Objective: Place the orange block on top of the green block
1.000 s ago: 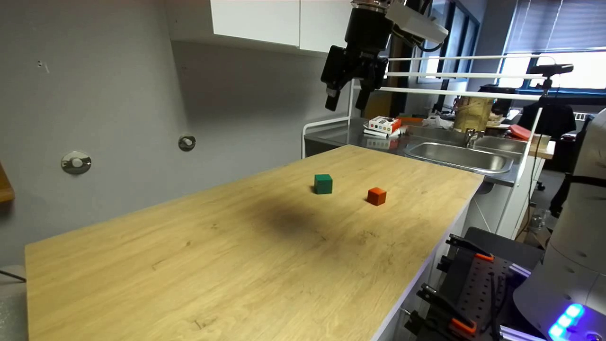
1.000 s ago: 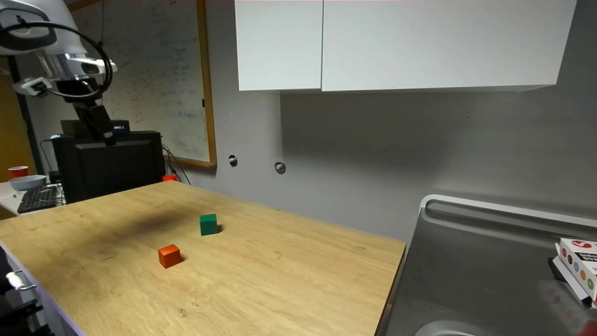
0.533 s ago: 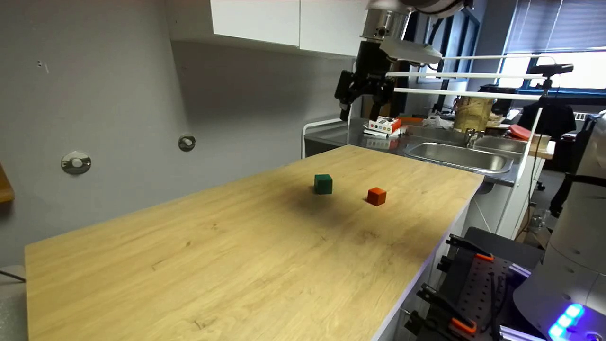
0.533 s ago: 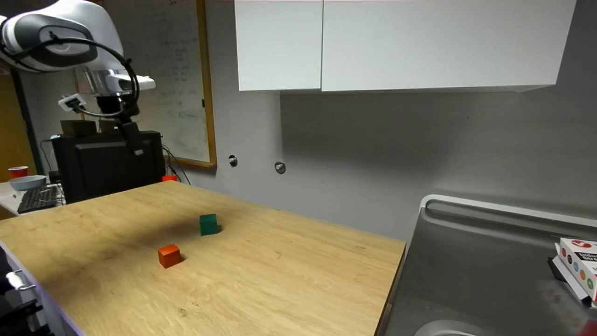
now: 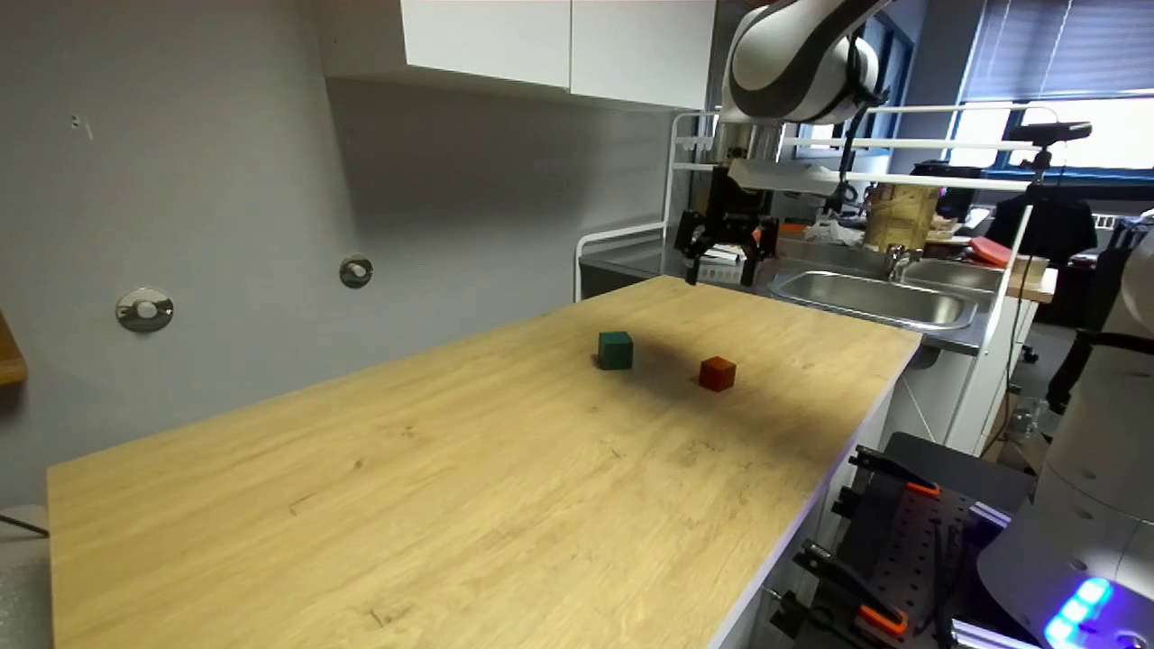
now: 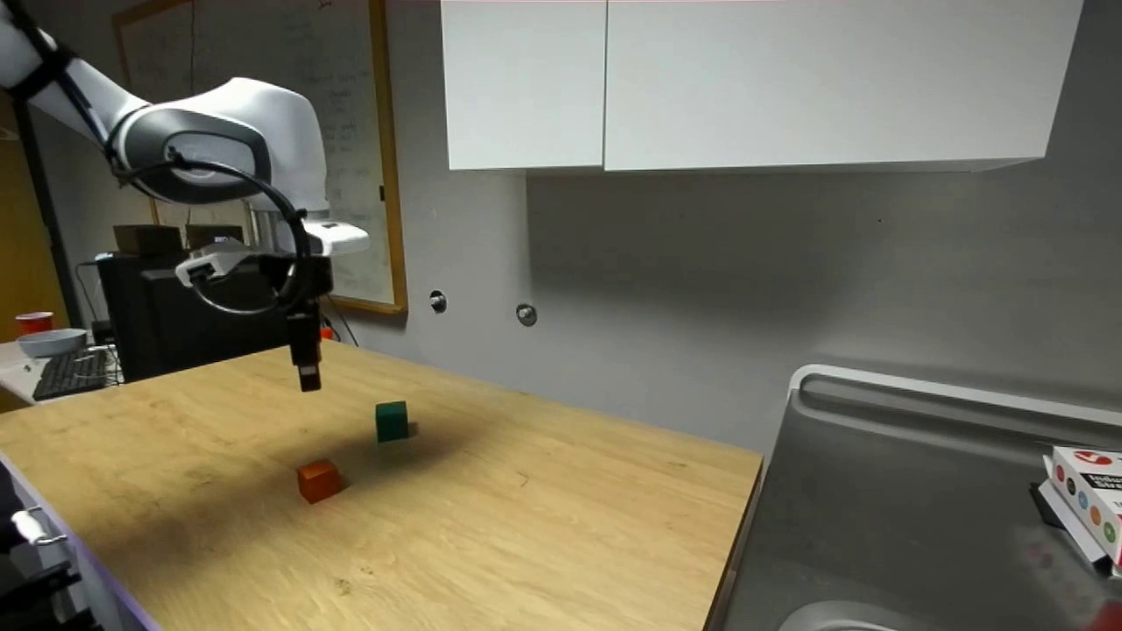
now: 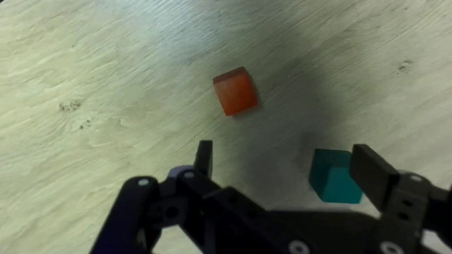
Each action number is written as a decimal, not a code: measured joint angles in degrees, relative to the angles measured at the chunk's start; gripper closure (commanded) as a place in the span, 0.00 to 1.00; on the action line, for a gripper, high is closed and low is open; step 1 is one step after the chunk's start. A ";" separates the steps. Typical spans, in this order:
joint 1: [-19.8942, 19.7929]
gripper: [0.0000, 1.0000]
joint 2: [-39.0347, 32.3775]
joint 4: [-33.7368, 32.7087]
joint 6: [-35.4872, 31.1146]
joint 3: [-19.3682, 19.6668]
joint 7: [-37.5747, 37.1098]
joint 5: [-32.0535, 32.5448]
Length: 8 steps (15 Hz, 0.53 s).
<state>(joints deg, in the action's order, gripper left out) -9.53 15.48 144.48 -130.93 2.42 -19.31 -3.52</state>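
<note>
Has brought the black gripper (image 5: pixel 720 273) lower since the earlier frames, toward the edge of the wood-grained bench (image 5: pixel 433 487) by the steel sink (image 5: pixel 870 296), sliding a soft shadow (image 5: pixel 665 371) over the orange block (image 5: pixel 718 374). Points almost straight down from the bent white arm (image 6: pixel 285 123), with fingers (image 7: pixel 204 155) parted wide on nothing, apart from both sharp-edged cubes on the bench: the orange block nearer the robot-side edge, the green block (image 6: pixel 392 422) nearer the wall-side edge.

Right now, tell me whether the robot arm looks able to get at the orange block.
Probably yes: the gripper hangs open above the table, nothing covers the orange block, and the green block stands apart from it.
</note>
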 measured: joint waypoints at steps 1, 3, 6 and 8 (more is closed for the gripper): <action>-0.28 0.00 -1.82 0.03 -0.50 1.02 0.03 -0.07; -0.71 0.00 -5.48 0.02 -1.24 2.88 0.12 -0.57; -0.84 0.00 -10.53 -0.26 -1.50 5.24 1.48 -3.07; -0.85 0.00 -13.52 -1.08 -1.35 6.15 2.29 -4.33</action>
<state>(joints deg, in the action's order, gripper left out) -10.38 1.96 143.40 -132.29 8.57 -17.02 -7.85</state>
